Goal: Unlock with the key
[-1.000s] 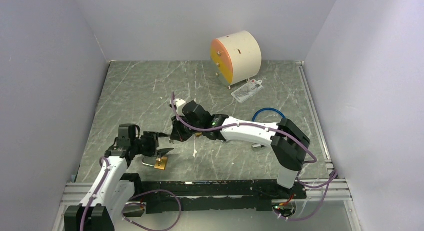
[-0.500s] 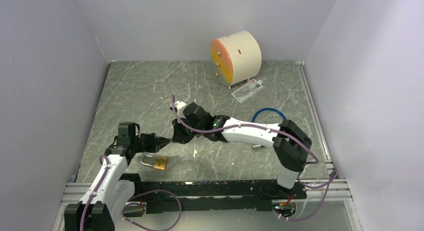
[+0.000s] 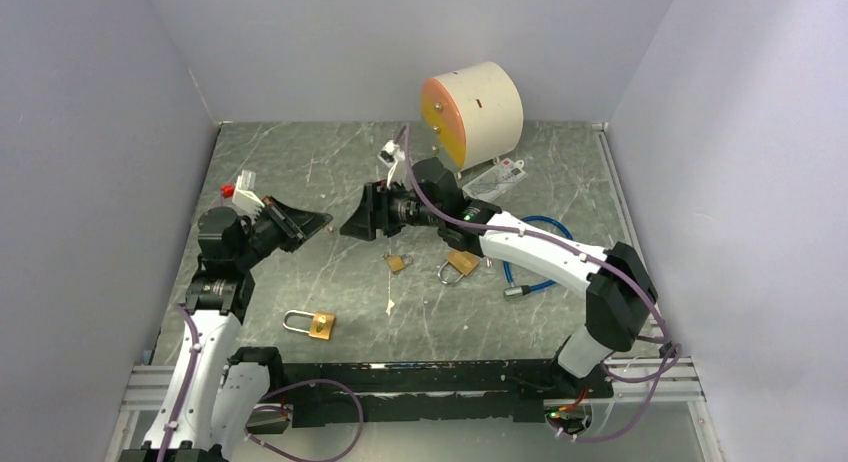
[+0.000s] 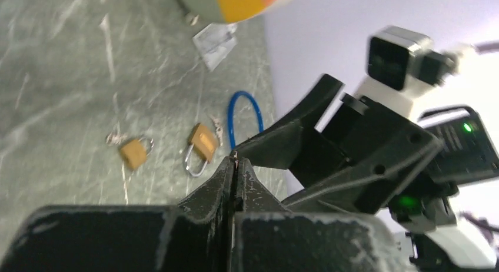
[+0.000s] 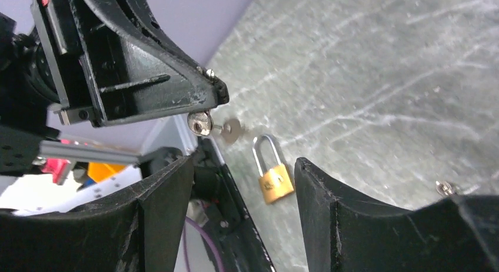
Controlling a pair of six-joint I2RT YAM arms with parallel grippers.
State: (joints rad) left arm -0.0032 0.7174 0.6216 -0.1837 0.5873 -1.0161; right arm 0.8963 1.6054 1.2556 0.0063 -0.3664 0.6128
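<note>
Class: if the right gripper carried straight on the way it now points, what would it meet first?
Most likely the key pinched in the shut left gripper, which faces the open right gripper almost tip to tip. Relative height is hard to judge.

The left gripper [image 3: 322,219], closed on a small silver key [image 5: 200,123], sits tip-first at the mouth of the spread right gripper [image 3: 352,225]: no passage between them. Obstacles on the grey marbled table [image 3: 300,152]: a large brass padlock [image 3: 312,325] near the front edge; a small brass padlock [image 3: 397,263] and a medium brass padlock [image 3: 460,264] below the right arm [image 3: 550,254]; a blue cable loop [image 3: 532,219] beside them; a white card [image 3: 495,180] and a cream, orange-faced drum [image 3: 480,107] at the rear. The left rear surface lies open.
</note>
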